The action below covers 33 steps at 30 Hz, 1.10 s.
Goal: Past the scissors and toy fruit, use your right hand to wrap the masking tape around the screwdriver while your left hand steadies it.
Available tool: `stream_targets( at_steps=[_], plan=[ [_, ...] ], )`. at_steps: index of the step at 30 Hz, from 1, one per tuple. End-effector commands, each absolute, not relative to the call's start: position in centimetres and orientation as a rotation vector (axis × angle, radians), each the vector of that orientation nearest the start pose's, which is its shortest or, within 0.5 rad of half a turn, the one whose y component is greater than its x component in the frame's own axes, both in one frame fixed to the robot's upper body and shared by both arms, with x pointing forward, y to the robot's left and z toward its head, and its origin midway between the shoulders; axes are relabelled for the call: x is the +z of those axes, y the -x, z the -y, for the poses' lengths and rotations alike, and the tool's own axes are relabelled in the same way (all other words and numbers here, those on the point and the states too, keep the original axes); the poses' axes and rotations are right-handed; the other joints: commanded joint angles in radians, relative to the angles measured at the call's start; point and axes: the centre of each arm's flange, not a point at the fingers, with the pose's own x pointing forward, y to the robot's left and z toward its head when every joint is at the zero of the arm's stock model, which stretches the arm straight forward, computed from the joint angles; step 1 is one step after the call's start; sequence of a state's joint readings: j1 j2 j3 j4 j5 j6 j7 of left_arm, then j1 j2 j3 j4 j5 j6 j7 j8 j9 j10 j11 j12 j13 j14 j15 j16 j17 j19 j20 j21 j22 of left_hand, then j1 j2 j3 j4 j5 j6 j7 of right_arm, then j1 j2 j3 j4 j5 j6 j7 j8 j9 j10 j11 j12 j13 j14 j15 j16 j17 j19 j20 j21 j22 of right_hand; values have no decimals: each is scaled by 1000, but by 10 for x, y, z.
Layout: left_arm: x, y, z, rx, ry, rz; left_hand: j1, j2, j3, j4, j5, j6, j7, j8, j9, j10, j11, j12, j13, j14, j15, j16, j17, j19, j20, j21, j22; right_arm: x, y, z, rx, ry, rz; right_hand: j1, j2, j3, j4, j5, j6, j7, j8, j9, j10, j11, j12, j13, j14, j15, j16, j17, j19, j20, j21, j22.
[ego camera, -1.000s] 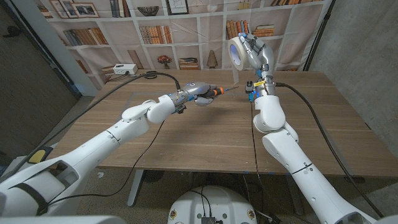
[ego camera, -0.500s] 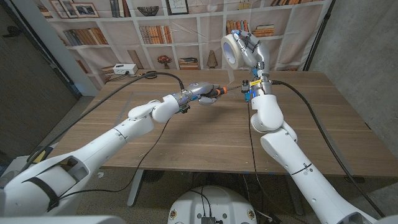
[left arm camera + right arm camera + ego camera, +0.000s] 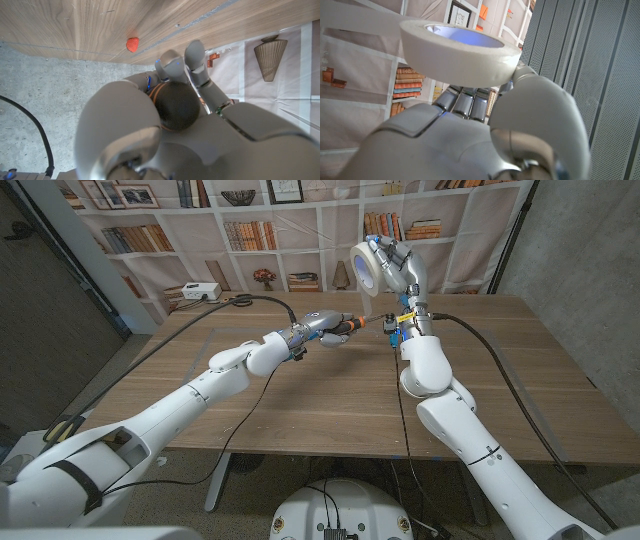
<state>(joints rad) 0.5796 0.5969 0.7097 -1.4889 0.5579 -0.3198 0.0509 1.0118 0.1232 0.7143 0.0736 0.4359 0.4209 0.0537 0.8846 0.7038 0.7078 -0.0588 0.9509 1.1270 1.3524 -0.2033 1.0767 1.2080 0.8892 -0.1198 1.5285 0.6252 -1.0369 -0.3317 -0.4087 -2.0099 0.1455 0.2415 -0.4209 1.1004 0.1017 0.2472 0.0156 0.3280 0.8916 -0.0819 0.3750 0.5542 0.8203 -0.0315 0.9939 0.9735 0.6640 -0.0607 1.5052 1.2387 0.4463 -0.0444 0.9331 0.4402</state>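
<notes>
My left hand (image 3: 322,331) holds the screwdriver (image 3: 352,325) above the table's far middle, its orange-and-black handle in the fingers and the thin shaft pointing toward my right arm. In the left wrist view the fingers (image 3: 192,60) wrap the screwdriver's (image 3: 175,106) black butt end. My right hand (image 3: 402,272) is raised above the shaft's tip and grips the roll of masking tape (image 3: 364,262). The right wrist view has the masking tape (image 3: 457,56) sitting on top of my right hand (image 3: 470,132). A thin strip seems to run from the roll down to the shaft.
A red toy strawberry (image 3: 132,44) lies on the wooden table (image 3: 320,400). A white box (image 3: 200,291) stands at the table's far left corner, with a black cable (image 3: 255,300) running along the far edge. A bookshelf backdrop hangs behind the table.
My right hand has carried the tape roll to the left, closer above the screwdriver's shaft. My left hand has shifted slightly right with the screwdriver.
</notes>
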Motion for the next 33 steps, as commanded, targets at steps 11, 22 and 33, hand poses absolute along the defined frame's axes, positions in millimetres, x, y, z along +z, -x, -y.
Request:
stream_targets(
  at_steps=[11,22,33],
  plan=[
    [45,-602,-130,-263,-1377,1007,-15,23,28,22,-2,-8,3,12,1,1,-1,9,-1,2,-2,3,-1,-1,-88,9,10,57,-464,169,-24,-45,1090,70,62,9,4,-3,91,79,1,2,56,-57,0,-4,-6,-147,12,4,-10,-29,21,-7],
    [50,-604,-128,-225,-1351,1008,-18,24,29,21,-4,-12,4,20,0,2,-4,10,-7,4,-2,2,-1,-1,-87,4,4,49,-462,172,13,-57,1058,77,66,14,0,-6,99,86,-2,-3,64,-52,0,-10,-1,-148,17,4,-4,-25,39,-16],
    [45,-602,-124,-243,-1351,996,-20,24,29,21,-5,-12,0,25,-7,-1,-4,15,-4,7,-1,-1,-3,3,-90,3,2,67,-474,161,58,-66,1078,78,63,16,-1,-10,98,86,-6,-6,61,-50,1,-8,1,-147,19,4,-9,-28,51,-24]
  ],
)
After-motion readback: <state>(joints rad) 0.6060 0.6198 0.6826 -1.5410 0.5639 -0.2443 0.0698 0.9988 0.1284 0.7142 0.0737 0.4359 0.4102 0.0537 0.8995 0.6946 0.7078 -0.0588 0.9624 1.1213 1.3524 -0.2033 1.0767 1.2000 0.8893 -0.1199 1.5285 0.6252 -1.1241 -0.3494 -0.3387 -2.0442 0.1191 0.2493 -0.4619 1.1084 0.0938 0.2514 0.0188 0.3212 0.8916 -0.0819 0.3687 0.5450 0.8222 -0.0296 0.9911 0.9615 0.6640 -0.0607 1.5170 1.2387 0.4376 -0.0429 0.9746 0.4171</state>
